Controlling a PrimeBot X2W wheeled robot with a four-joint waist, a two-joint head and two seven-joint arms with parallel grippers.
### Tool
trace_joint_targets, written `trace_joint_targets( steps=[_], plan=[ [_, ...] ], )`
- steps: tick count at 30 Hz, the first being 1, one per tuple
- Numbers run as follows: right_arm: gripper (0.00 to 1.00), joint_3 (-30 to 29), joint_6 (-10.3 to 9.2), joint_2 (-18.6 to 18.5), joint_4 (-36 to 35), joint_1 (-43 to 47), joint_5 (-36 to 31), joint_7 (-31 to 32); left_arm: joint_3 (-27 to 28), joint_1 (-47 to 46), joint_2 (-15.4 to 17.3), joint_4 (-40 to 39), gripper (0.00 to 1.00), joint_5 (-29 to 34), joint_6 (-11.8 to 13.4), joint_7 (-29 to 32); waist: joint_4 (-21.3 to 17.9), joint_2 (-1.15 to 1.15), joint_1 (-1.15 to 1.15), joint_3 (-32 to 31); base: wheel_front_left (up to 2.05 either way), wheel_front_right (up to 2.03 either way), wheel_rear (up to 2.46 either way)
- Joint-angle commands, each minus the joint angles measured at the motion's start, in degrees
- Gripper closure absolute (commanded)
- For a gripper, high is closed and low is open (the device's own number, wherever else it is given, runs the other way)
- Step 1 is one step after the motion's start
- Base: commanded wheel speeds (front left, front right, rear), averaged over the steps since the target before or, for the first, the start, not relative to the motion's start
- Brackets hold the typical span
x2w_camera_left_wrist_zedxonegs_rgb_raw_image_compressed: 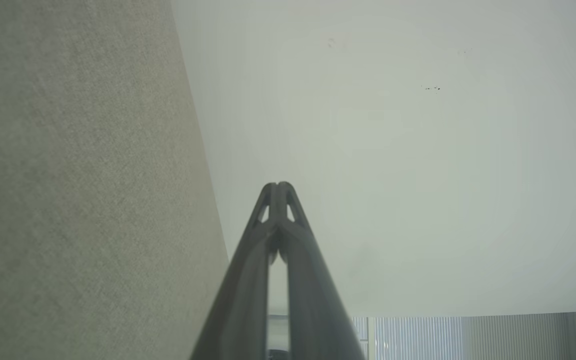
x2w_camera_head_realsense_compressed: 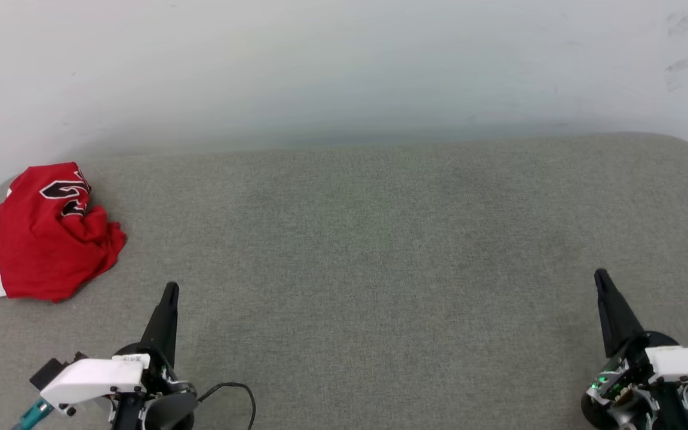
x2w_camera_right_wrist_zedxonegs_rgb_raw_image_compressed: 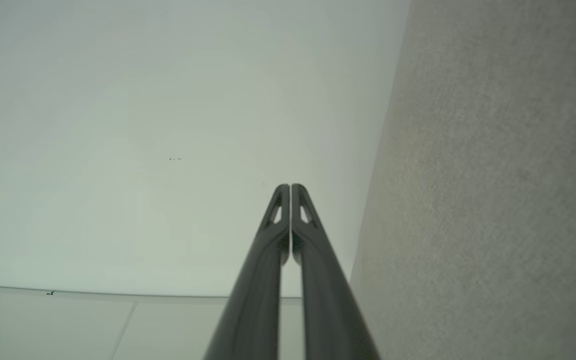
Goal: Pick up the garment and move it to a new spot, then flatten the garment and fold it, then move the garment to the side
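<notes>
red jersey [x2w_camera_head_realsense_compressed: 39,236] is lying crumpled at far left of the grey cushioned surface [x2w_camera_head_realsense_compressed: 368,251], sleeve possibly hanging past the edge. left gripper [x2w_camera_head_realsense_compressed: 169,291] and right gripper [x2w_camera_head_realsense_compressed: 601,276] are hovering near, fingers pressed together, gripping nothing, well apart from jersey.

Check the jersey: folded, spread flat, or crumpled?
Crumpled. The garment lies in a rumpled heap on the grey cushion, far left, lettering creased, one striped white sleeve poking out; no neat fold, not flat.

Jersey [x2w_camera_head_realsense_compressed: 45,239]: red cloth, matt, creased. Counter [x2w_camera_head_realsense_compressed: 350,269]: grey woven cloth, rough, matt. Left tool [x2w_camera_left_wrist_zedxonegs_rgb_raw_image_compressed: 278,186], right tool [x2w_camera_right_wrist_zedxonegs_rgb_raw_image_compressed: 290,186]: dark plastic, smooth, dull sheen. Wall [x2w_camera_head_realsense_compressed: 344,60]: smooth, matt.
</notes>
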Motion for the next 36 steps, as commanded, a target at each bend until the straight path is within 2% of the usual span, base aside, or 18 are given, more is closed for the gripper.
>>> trace_joint_targets(
  steps=[1, 9, 18, 26, 36],
  plan=[
    [0.00, 0.0, 0.00, 0.0, 0.0, 0.0, 0.0, 0.0, 0.0, 0.0, 0.0, 0.0, 0.00, 0.0, 0.0, 0.0, 0.0, 0.00, 0.00, 0.0, 0.00, 0.00, 0.00],
    [0.00, 1.2, -0.01, 0.0, 0.3, 1.8, -1.4, -1.7, -0.5, 1.7, -0.1, 0.0, 0.00, 1.1, 0.1, -1.8, -0.1, 0.00, 0.00, 0.1, 0.00, 0.00, 0.00],
    [0.00, 1.7, -0.01, 0.0, -0.3, 2.6, -6.1, -4.2, 0.3, 3.0, -0.1, -1.4, 0.00, 4.1, 0.0, -4.2, -0.1, 0.00, 0.00, 0.1, 0.00, 0.00, 0.00],
    [0.00, 0.8, -0.01, 0.0, -2.4, 2.7, -15.2, -6.2, 3.3, 3.6, -0.1, -2.5, 0.00, 9.4, 0.0, -6.2, -0.2, 0.00, 0.00, 0.1, 0.00, 0.00, 0.00],
    [0.00, 2.4, -0.01, 0.0, -9.3, 2.6, -34.1, -8.5, 8.3, 3.3, 0.0, -5.6, 0.00, 19.2, 0.0, -8.5, -0.2, 0.00, 0.00, 0.2, 0.00, 0.00, 0.00]
  ],
)
